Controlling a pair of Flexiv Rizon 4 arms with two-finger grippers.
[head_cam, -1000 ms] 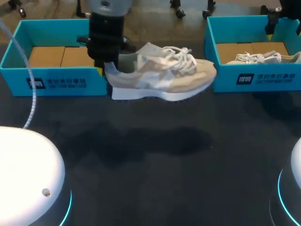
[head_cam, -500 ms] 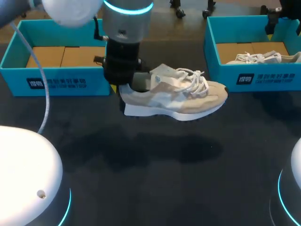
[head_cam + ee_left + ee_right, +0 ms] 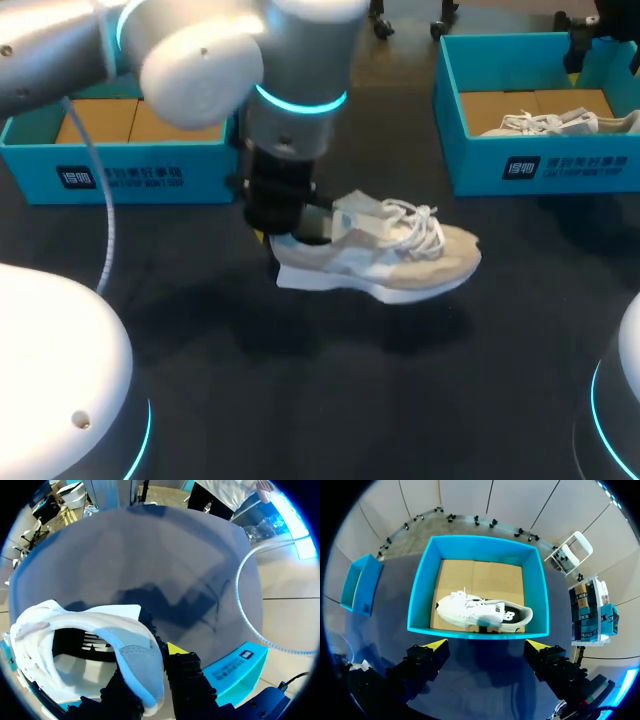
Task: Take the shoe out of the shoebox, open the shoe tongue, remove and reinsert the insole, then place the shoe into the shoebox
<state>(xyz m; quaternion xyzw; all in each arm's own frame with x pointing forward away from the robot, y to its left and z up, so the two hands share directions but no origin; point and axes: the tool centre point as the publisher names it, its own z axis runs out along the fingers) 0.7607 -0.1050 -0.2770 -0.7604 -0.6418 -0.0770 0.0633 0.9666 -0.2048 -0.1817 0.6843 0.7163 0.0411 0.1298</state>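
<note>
A beige and white shoe (image 3: 385, 255) with white laces hangs low over the dark table, toe to the right. My left gripper (image 3: 285, 232) is shut on its heel collar. In the left wrist view the heel wall of the shoe (image 3: 135, 655) sits pinched between the two fingers of the left gripper (image 3: 150, 680), with the shoe's opening beside them. The left teal shoebox (image 3: 130, 170) stands behind it with only cardboard inside. My right gripper (image 3: 485, 647) hangs open high above the right teal shoebox (image 3: 417, 600), which holds a second white shoe (image 3: 480, 612).
The right shoebox (image 3: 540, 165) with its shoe (image 3: 560, 122) stands at the back right of the table. The corner of the left shoebox (image 3: 235, 672) shows beside the left gripper. Dark table surface (image 3: 330, 380) lies in front of the held shoe.
My left arm has carried the shoe from in front of the left box toward the table's middle and down close to the surface. The right gripper has not moved.
</note>
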